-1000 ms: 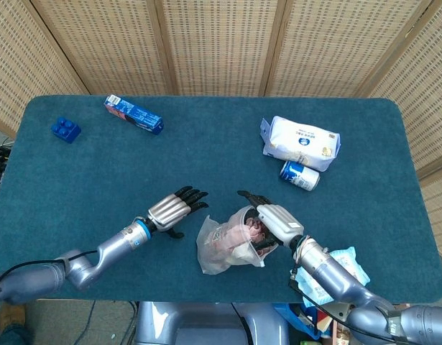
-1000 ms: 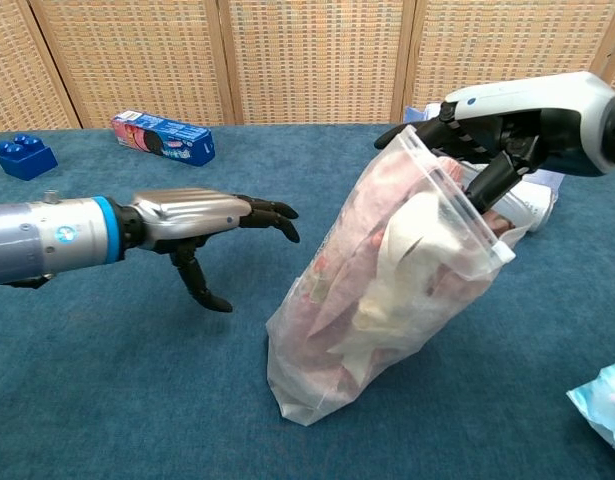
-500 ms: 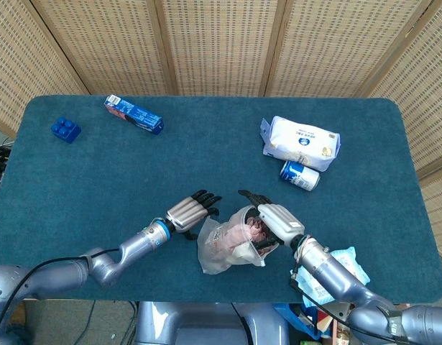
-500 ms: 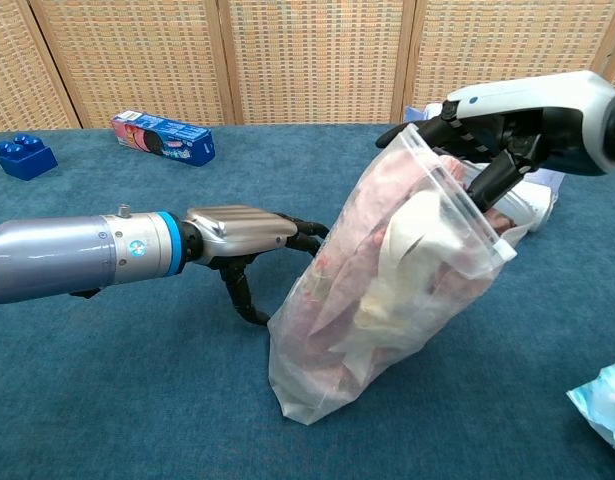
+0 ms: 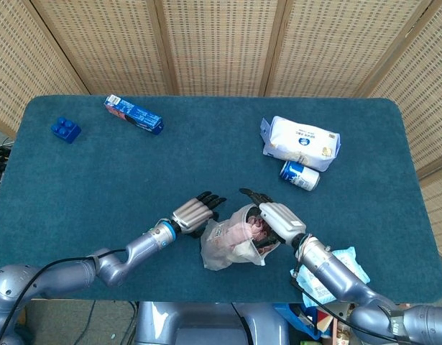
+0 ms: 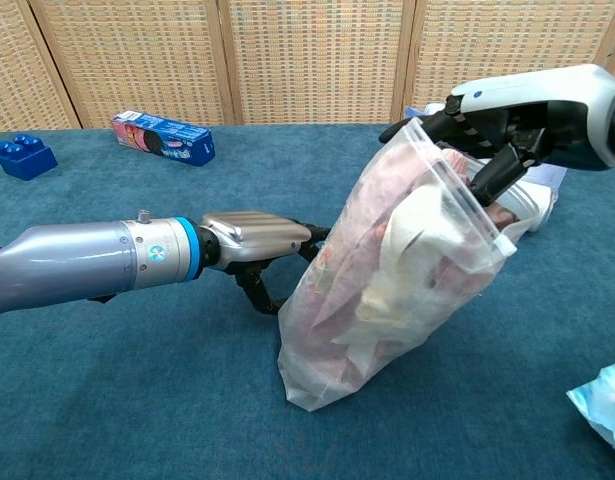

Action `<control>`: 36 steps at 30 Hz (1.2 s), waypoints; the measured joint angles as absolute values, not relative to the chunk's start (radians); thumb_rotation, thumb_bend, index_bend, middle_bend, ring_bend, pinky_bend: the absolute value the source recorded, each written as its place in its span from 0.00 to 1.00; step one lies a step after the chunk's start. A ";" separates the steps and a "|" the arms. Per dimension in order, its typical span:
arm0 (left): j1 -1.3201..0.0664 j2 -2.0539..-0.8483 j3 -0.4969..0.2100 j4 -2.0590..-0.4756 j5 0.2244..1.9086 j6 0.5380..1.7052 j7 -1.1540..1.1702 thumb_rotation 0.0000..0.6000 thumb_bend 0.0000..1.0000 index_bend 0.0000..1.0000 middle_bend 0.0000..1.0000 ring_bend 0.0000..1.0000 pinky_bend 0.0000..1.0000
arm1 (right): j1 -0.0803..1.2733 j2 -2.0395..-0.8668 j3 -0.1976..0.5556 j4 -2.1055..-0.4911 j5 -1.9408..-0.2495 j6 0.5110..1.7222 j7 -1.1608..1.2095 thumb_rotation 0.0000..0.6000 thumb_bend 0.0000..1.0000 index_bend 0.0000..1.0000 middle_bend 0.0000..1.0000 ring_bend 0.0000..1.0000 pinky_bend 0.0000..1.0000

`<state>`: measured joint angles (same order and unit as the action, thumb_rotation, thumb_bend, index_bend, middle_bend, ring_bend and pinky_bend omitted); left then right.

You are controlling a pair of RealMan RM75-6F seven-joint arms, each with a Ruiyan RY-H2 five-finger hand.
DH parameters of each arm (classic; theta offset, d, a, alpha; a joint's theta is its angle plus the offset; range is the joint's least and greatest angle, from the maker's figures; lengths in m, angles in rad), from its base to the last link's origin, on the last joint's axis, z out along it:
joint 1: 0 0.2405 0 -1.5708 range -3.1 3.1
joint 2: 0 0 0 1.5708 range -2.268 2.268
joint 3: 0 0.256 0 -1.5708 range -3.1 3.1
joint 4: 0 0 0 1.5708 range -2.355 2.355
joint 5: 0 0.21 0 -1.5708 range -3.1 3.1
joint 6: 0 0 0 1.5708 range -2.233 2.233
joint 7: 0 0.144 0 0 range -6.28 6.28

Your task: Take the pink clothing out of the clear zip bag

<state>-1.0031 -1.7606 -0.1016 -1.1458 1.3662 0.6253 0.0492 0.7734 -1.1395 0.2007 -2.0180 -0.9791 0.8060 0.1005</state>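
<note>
Your right hand gripped the clear zip bag mouth; your left hand, fingers open, touched its side and risked toppling it, the pink clothing inside.

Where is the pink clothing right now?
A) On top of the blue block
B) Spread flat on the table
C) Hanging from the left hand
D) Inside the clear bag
D: the pink clothing shows through the walls of the clear zip bag, whose top the right hand holds up while the left hand reaches its side.
</note>
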 measured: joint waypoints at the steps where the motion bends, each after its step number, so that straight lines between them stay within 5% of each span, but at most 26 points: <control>1: -1.003 -1.761 -0.102 -1.146 1.364 0.626 0.050 1.00 0.47 0.50 0.00 0.00 0.00 | 0.773 -1.140 0.201 -2.018 -0.979 0.806 0.101 1.00 0.79 0.76 0.00 0.00 0.00; 11: -0.992 -1.754 -0.105 -1.158 1.352 0.650 0.051 1.00 0.47 0.69 0.00 0.00 0.00 | 0.767 -1.135 0.201 -2.021 -0.981 0.812 0.100 1.00 0.79 0.76 0.00 0.00 0.00; 36: -0.829 -1.451 -0.042 -1.097 1.356 0.755 -0.096 1.00 0.48 0.71 0.00 0.00 0.00 | 0.740 -1.114 0.245 -1.965 -0.933 0.858 0.138 1.00 0.79 0.76 0.00 0.00 0.00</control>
<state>-0.8289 -1.4509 -0.0424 -1.0974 1.3561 0.7553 -0.0959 0.7397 -1.1142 0.2447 -1.9652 -0.9327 0.8577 0.1379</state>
